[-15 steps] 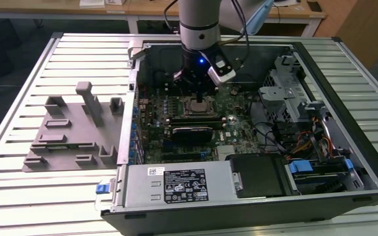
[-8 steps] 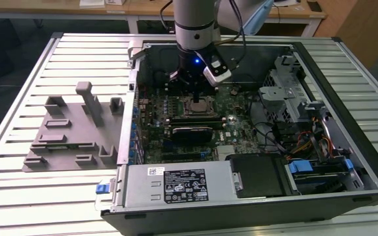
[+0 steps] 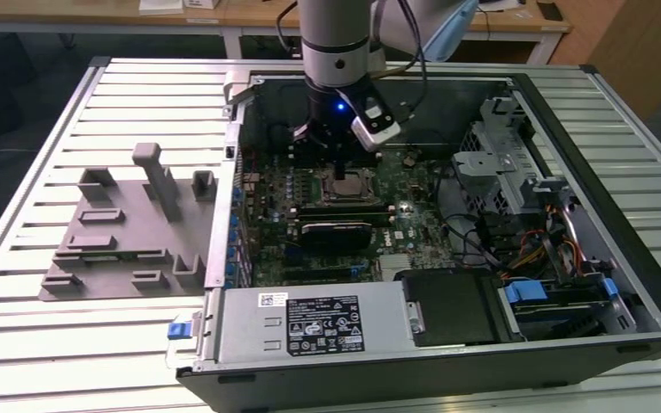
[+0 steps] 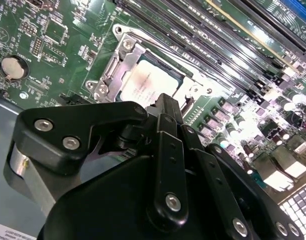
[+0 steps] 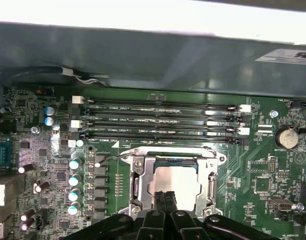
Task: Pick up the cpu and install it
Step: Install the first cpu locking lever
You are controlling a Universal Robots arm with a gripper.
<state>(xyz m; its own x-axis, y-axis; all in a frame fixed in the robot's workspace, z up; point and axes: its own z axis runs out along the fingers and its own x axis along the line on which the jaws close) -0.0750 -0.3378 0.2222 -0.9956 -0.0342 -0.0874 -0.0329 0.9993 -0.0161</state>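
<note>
The cpu [image 3: 349, 186], a small silvery square chip, lies flat in the metal socket frame [image 5: 138, 176] on the green motherboard [image 3: 416, 215] inside the open computer case. In both wrist views the cpu [image 4: 143, 82] [image 5: 176, 179] shows its shiny top, with the frame around its rim. My gripper [image 3: 336, 165] hangs straight above the socket. Its two black fingers are pressed together, and the gripper [image 5: 165, 196] [image 4: 165, 103] has its tips just over the chip's edge. Nothing sits between the fingers.
The case walls [image 3: 606, 198] enclose the board. Memory slots [image 5: 162, 120] run beside the socket, and a black heatsink block [image 3: 333, 231] lies nearer the power supply [image 3: 307, 325]. A drive cage [image 3: 503, 163] and cables fill the exterior view's right. A grey fixture tray [image 3: 124, 232] rests on the table outside.
</note>
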